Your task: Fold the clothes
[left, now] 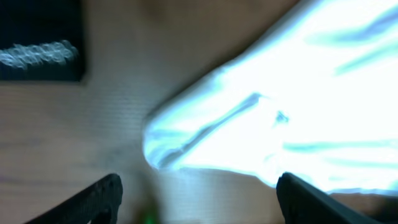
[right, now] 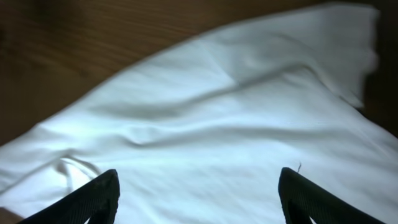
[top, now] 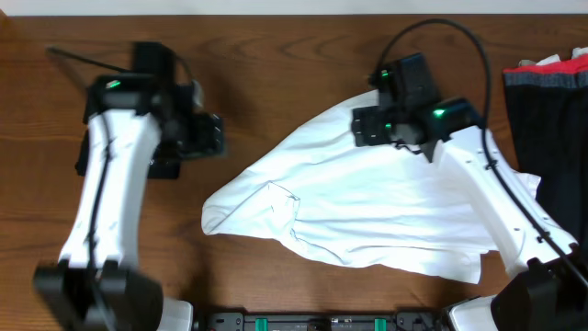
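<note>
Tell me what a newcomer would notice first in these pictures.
A crumpled white T-shirt sprawls across the middle and right of the wooden table. The right fingers hover spread wide over its upper part, and the left fingers stand open near its left tip, both empty. Dark clothes are piled at the far right edge.

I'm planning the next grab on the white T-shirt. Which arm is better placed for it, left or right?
Right, probably. The right pincer hangs open over the T-shirt at its upper edge, so it need only drop. The left pincer, also open, stands over the table, short of the cloth.
</note>
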Available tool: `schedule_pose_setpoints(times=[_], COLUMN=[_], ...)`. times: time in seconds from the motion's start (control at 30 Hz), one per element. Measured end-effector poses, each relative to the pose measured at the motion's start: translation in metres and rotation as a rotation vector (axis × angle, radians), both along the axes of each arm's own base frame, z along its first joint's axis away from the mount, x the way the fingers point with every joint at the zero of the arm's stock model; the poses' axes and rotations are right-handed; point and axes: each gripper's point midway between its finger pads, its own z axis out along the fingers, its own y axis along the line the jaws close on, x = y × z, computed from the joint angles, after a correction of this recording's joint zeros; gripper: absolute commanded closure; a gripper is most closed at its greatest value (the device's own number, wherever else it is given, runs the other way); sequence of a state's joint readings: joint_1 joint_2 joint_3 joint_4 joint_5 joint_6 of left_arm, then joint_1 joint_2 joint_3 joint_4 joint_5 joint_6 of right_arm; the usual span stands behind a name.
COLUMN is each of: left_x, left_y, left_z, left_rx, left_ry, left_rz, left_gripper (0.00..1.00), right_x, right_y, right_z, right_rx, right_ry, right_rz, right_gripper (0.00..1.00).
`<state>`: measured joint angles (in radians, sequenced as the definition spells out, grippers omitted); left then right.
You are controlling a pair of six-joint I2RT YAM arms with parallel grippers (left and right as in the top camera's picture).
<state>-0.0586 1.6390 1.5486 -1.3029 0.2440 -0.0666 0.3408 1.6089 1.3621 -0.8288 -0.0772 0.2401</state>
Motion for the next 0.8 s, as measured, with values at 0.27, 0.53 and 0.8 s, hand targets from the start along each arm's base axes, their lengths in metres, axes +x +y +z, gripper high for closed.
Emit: schedule_pose_setpoints(times=[0.27, 0.53, 0.8], left_x=[-0.043, -0.063, -0.062], left_y=[-0.043, -0.063, -0.075], left_z=[-0.07, -0.131, -0.167], left_rx=[0.029, 0.112, 0.184], left_ry=[0.307, 0.289, 0.177], left_rz=[-0.172, -0.241, -0.313], left_gripper=[0.23, 0.26, 0.31], right_x=[-0.003, -0.007, -0.009], right_y=[-0.056, -0.07, -0.07], right_z=[-0.01, -0.013, -0.013], right_rx=[-0.021, -0.027, -0.029], right_ry=[0.088, 0.119, 0.126], right_rz=[-0.142, -0.176, -0.177], right_gripper=[0.14, 0.13, 0.12])
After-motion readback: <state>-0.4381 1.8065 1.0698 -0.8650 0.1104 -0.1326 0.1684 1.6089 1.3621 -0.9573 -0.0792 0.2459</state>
